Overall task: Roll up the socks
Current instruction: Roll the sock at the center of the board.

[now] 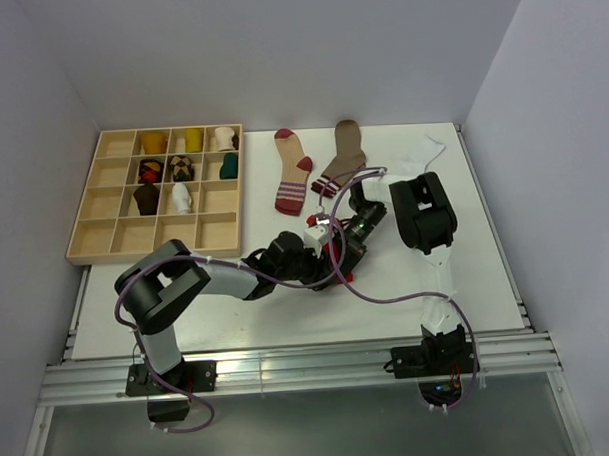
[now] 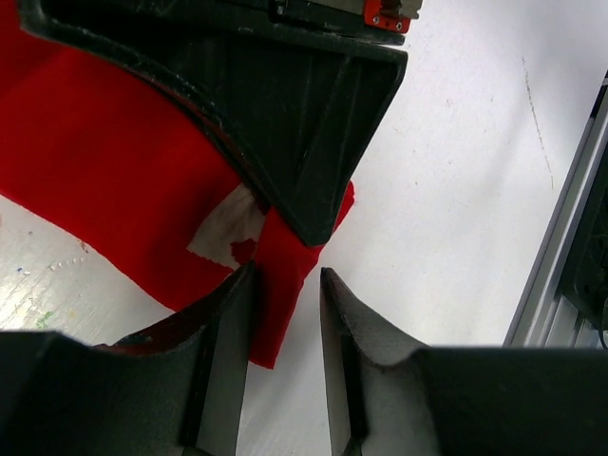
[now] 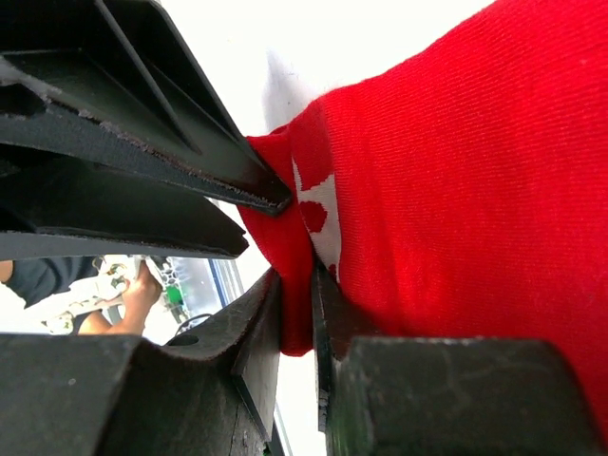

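Red sock w/ white marks lies mid table, under both wrists. Looks like soft, light, floppy knit, so prob. sags and slips unless pinched at the hem corner. R gripper is nipped tight on its folded edge. L gripper jaws stand apart, straddling the corner.

Top view was bright, light even and diffuse; only soft shadows on the white table. Wrist views: left fingers and right fingers came out near-black, soft-edged, too close for focus. Red sock above the right fingers was sharp, weave readable. Background beyond them was blown out white.
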